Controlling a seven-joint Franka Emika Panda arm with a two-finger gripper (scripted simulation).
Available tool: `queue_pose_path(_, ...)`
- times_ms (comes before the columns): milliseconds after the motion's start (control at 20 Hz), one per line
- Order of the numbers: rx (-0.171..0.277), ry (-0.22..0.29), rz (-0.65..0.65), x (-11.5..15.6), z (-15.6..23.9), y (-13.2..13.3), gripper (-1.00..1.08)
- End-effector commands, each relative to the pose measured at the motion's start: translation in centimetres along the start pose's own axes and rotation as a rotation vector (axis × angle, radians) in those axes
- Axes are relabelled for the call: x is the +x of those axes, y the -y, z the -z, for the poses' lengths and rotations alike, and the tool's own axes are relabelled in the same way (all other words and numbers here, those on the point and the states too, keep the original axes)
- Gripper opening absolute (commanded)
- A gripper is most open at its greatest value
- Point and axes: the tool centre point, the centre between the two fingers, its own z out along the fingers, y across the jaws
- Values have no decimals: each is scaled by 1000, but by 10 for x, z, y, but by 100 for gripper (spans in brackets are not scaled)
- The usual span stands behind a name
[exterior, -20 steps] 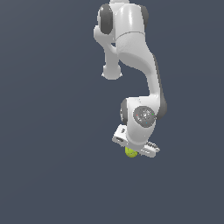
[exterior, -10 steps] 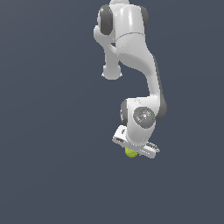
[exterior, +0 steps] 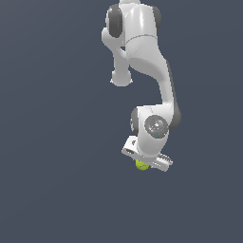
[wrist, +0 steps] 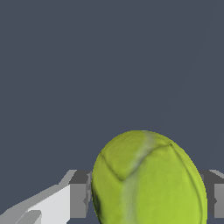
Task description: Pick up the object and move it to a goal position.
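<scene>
The small yellow-green ball (exterior: 141, 164) with faint markings sits under the white gripper (exterior: 144, 163), mostly hidden by the hand in the exterior view. In the wrist view the ball (wrist: 148, 179) fills the space between the two grey fingers (wrist: 79, 194), which press on both its sides. The gripper is shut on the ball. The white arm (exterior: 147, 61) reaches down from above with the hand tilted.
A plain dark grey surface (exterior: 57, 142) lies all around. No other object shows in either view.
</scene>
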Motion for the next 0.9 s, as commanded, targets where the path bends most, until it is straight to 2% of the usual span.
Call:
queue_pose_path(0, 1, -1, 0, -2, 1, 0, -100)
queue_pose_path(450, 1, -1, 0, -23, 10, -8, -100)
queue_pose_path(850, 1, -1, 0, -61, 26, -20, -100)
